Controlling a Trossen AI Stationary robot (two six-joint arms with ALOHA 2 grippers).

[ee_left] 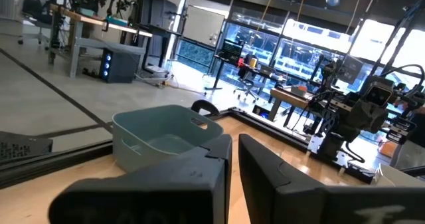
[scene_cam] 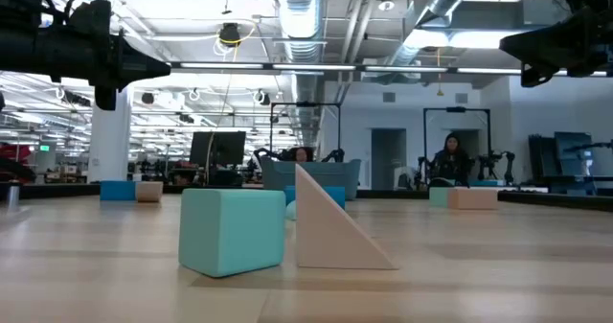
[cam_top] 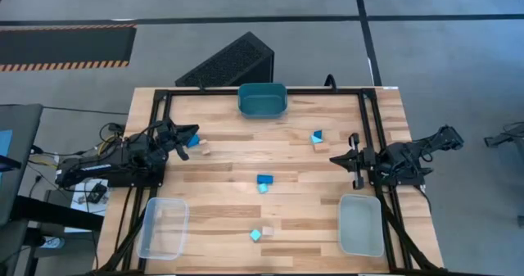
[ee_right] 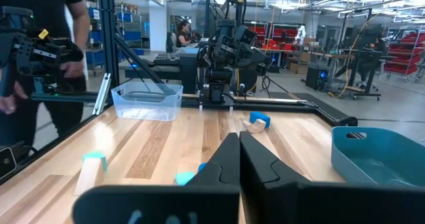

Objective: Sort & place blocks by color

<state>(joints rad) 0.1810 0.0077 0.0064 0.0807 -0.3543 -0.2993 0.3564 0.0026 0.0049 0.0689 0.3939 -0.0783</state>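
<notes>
Small blocks lie about the wooden table. A blue block (cam_top: pixel 194 141) and a tan one (cam_top: pixel 205 147) lie by my left gripper (cam_top: pixel 190 134). A cyan block (cam_top: pixel 316 136) and a tan one (cam_top: pixel 320 147) lie at the far right. A blue block (cam_top: pixel 264 179) and a cyan one (cam_top: pixel 263 189) lie mid-table. A cyan cube (cam_top: pixel 255 236) and a tan wedge (cam_top: pixel 268 229) lie near the front; both also show in the low view, the cube (scene_cam: pixel 233 229) and the wedge (scene_cam: pixel 335 222). My left gripper (ee_left: pixel 234 177) is shut, empty and raised. My right gripper (cam_top: pixel 336 158) is shut and empty at the right edge; it also shows in the right wrist view (ee_right: pixel 239 161).
A teal bin (cam_top: pixel 262 101) stands at the far edge's middle. A clear bin (cam_top: pixel 164 227) stands at the near left and a grey one at the near right. A black frame (cam_top: pixel 370 120) runs along the table's sides. A person (ee_right: pixel 40 64) stands beyond the table's near side.
</notes>
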